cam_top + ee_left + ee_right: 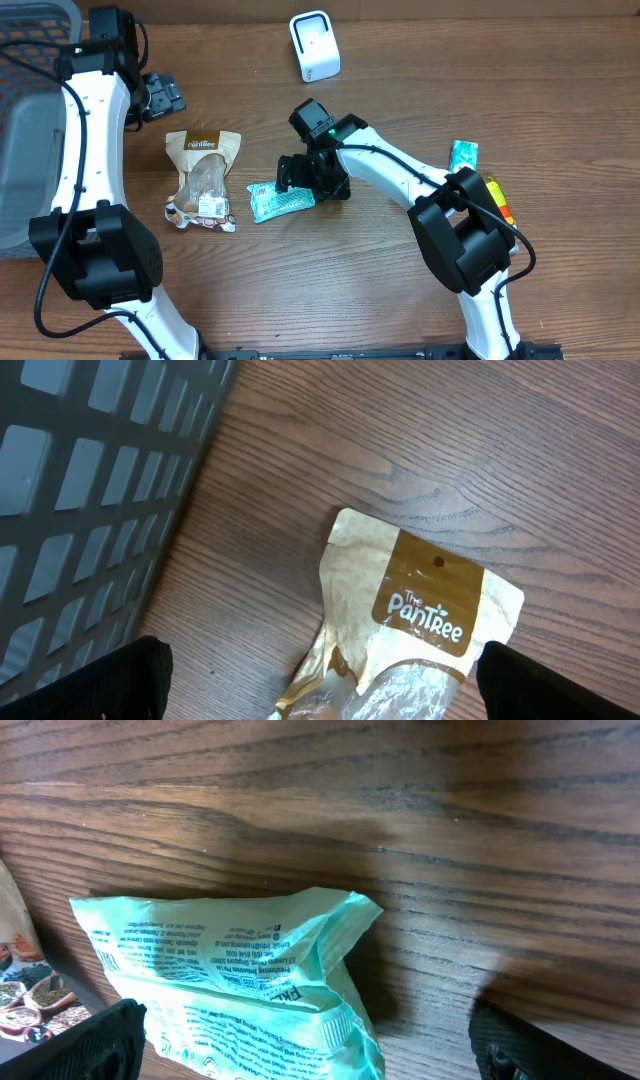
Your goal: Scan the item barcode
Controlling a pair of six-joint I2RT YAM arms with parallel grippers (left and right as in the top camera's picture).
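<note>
Open wood lies between the brown pouch [203,172] and white scanner [315,45].

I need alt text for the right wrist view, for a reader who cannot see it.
A crumpled mint-green packet with printed text lies on the wooden table, between the open fingertips of the right gripper.

Mint-green packet [230,965], tan pouch [365,565], wood-grain table [450,440]
</note>
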